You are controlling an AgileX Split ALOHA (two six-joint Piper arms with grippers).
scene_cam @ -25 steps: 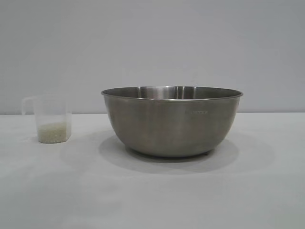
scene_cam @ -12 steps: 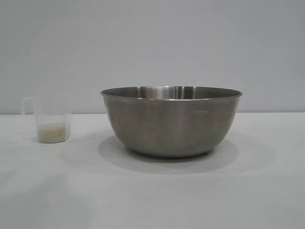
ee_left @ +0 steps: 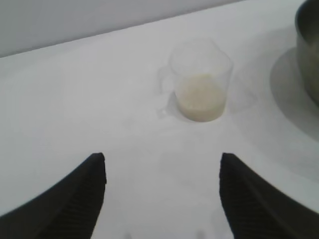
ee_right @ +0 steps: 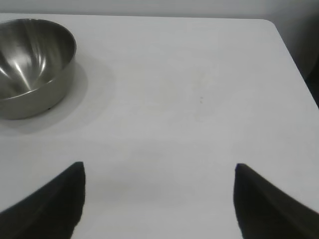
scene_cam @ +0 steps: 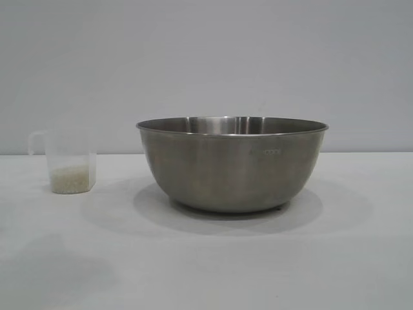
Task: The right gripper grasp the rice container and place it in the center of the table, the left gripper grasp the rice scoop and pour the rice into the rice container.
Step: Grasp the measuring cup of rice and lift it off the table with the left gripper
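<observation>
- Standing upright near the middle of the table (scene_cam: 361, 258), the bowl (scene_cam: 232, 165) is seen empty inside; the first step is judged as done.
- The scoop (scene_cam: 70, 161) is placed on the table well apart from the bowl, at the left in the exterior view, with the rice (scene_cam: 71, 179) as a low layer at its bottom.
- The left hand (ee_left: 162, 194) is pointed at the scoop with fingers apart, and nothing is held; the scoop is not touched.
- The right hand (ee_right: 159, 199) is held open over bare table, away from the bowl.
- Grasping the scoop, carrying it and pouring are left to be done.
</observation>
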